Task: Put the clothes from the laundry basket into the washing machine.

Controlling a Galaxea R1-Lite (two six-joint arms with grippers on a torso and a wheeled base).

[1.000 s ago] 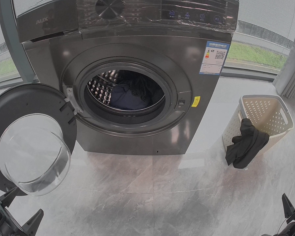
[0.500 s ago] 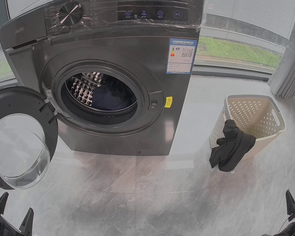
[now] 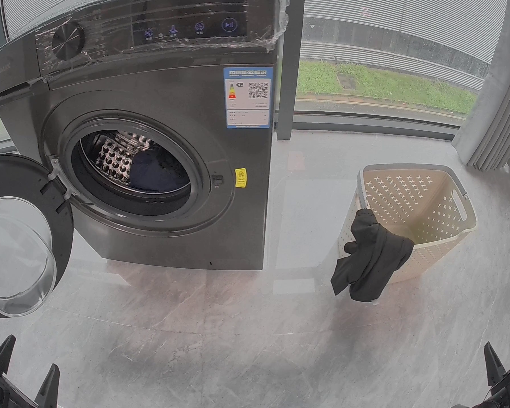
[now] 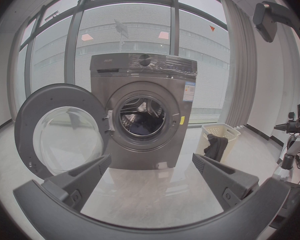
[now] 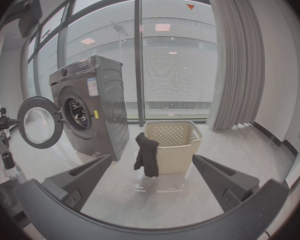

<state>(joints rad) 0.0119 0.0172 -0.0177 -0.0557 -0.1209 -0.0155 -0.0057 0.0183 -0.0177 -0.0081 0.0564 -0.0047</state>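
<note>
The grey washing machine point(image 3: 153, 114) stands at the left with its round door point(image 3: 17, 239) swung open; dark clothes point(image 3: 153, 171) lie in the drum. A cream laundry basket point(image 3: 436, 199) sits on the floor to its right, and a black garment point(image 3: 371, 256) hangs over its near rim. My left gripper point(image 3: 27, 361) is low at the front left, open and holding nothing. My right gripper point(image 3: 507, 349) is low at the front right, open, well short of the basket. The wrist views show the washing machine point(image 4: 143, 110), the basket point(image 5: 175, 142) and the black garment point(image 5: 146, 155) ahead of the open grippers point(image 4: 151, 162) point(image 5: 151, 162).
Grey curtains point(image 3: 493, 109) hang at the right beside a floor-to-ceiling window point(image 3: 391, 46). A dark window post point(image 3: 289, 58) stands just right of the machine. Bare grey floor point(image 3: 238, 335) lies between me and both the machine and the basket.
The whole head view has swung to the right, so machine and basket sit further left in the picture. Both grippers stay low and open; the garment hangs as before.
</note>
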